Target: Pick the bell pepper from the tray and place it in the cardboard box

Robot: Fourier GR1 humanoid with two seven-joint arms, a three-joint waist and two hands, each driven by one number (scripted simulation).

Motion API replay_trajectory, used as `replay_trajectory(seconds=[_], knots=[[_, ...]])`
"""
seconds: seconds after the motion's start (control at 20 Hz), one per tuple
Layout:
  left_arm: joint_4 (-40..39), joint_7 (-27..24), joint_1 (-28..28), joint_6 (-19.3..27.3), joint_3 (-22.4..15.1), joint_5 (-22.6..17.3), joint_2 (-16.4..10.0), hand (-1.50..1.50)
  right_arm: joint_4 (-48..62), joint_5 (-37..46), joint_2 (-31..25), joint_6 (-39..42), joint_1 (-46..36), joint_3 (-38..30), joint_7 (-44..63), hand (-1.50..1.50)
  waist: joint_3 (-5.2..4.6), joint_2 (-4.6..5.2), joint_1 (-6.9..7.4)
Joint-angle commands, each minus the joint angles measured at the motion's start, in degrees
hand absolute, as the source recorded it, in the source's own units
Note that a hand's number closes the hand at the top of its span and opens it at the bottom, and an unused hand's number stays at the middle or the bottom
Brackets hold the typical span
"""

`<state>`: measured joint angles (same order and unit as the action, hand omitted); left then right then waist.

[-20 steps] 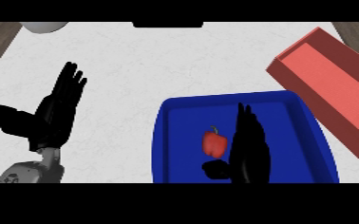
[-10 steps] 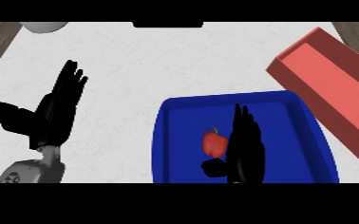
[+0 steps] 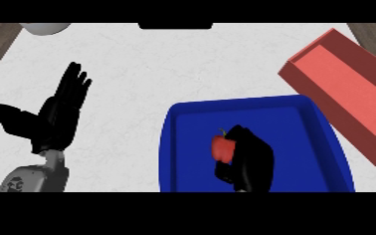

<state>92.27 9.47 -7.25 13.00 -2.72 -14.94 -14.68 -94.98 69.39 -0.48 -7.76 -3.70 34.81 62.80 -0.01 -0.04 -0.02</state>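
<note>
White stone counter point(image 3: 183, 64), blue tray point(image 3: 294, 114), right robot hand point(image 3: 253, 162) curled round bell pepper point(image 3: 220, 147)

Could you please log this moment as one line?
right hand curled round bell pepper, over tray | left hand open, resting

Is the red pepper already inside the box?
No, the bell pepper lies in the blue tray, with the right hand curled round it, apart from the cardboard box at the right.
</note>
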Motion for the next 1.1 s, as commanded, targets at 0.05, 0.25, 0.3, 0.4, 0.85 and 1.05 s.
replay_trajectory(seconds=[0.05, 0.25, 0.3, 0.4, 0.85, 1.05], knots=[[0.5, 1.3, -1.2, -0.2, 1.2, 0.9, 0.7, 0.0, -1.4, 3.9, 0.2, 2.3, 0.1, -2.1, 3.1, 1.5, 0.01, -0.02, -0.08], [1.2, 0.7, 1.0, -0.7, -1.3, 1.4, 0.7, 0.0, -4.9, -3.3, -6.5, 9.3, 2.5, 16.3, -17.5, 1.5, 0.02, -0.22, 1.38], [1.0, 0.3, 0.4, -0.8, -1.1, 1.2, 0.8, 0.0, -4.2, -4.1, -7.6, 10.2, 1.8, 19.9, -21.6, 1.5, 0.02, -0.02, 2.34], [1.0, 0.2, -0.2, -0.7, -0.3, 0.7, 0.8, 0.0, -7.8, -5.8, -11.2, 12.7, 2.2, 25.1, -27.6, 1.5, 0.0, -0.15, 2.13], [1.3, 0.2, 0.9, -1.2, 1.5, 0.7, 0.1, 0.0, -37.3, -2.8, -27.8, 21.2, 2.2, 26.8, -33.2, 1.5, -0.04, -0.19, -0.52], [3.3, -0.8, 4.5, 0.4, -0.6, 2.9, 2.2, 0.0, -50.1, -2.1, -31.2, 22.2, 6.9, 27.2, -30.9, 1.5, -0.02, -0.32, -0.91]])
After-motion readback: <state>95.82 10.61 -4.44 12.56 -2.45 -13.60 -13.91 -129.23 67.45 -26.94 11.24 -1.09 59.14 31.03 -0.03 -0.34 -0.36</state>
